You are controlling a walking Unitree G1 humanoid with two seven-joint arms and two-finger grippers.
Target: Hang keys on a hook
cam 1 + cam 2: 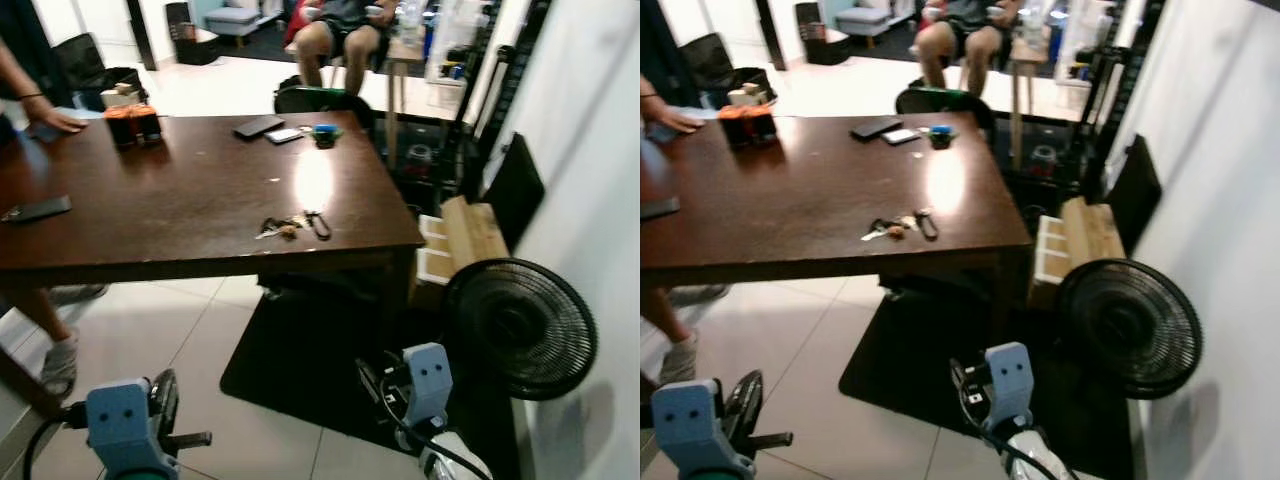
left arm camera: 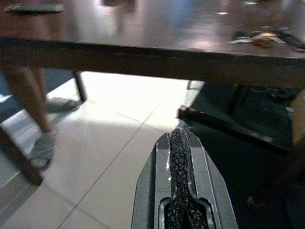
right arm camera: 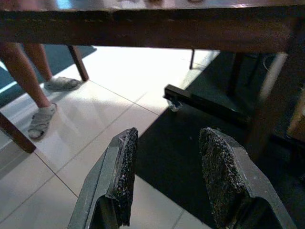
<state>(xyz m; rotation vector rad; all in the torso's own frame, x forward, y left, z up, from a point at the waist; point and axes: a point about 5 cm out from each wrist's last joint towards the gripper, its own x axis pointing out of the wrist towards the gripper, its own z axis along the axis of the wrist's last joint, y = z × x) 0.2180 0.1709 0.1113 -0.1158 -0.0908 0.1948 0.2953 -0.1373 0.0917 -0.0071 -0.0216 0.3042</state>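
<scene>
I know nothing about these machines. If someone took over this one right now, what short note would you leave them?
Left hand: shut, holding nothing, low in front of the table.
Right hand: open, holding nothing, also low, below the table edge.
Keys: lying on the tabletop near its front right corner, untouched.
Hook: I cannot make one out in these pictures.
Done: nothing yet.
Left: raise a hand to the keys, pick them up, find the hook and hang them. A person's hand rests on the far left of the table.
</scene>
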